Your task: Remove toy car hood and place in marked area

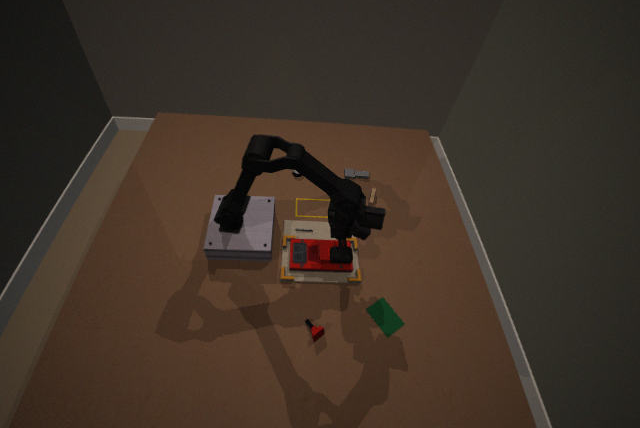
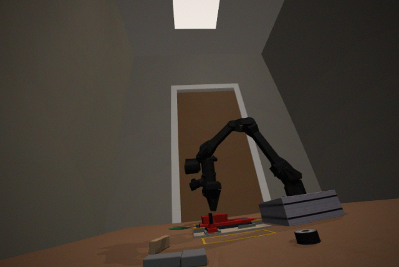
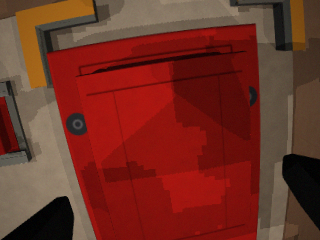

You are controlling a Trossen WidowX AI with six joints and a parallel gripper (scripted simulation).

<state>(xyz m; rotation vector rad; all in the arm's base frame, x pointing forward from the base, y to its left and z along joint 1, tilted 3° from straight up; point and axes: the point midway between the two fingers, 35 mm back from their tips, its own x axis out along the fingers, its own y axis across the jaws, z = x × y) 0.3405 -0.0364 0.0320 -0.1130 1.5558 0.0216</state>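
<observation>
The red toy car (image 1: pixel 312 253) (image 2: pixel 224 223) sits on a beige fixture plate (image 1: pixel 316 277) (image 3: pixel 160 7) with orange corner brackets (image 3: pixel 54 16). Its hood (image 3: pixel 160 127) is a flat red panel, in place on the car and filling the wrist view. My gripper (image 1: pixel 341 252) (image 2: pixel 212 207) (image 3: pixel 180 187) is open and empty. It points straight down just above the hood, with one finger over each long side. The marked area is a yellow outline (image 1: pixel 312 198) (image 2: pixel 238 238) on the table just behind the plate, and nothing lies in it.
The arm's grey base block (image 1: pixel 240 232) (image 2: pixel 301 211) stands left of the car. A green card (image 1: pixel 385 316), a small red part (image 1: pixel 315 331), a wooden block (image 1: pixel 373 194) (image 2: pixel 158 244), grey blocks (image 1: pixel 356 173) (image 2: pixel 175 258) and a black wheel (image 2: pixel 307 236) lie around.
</observation>
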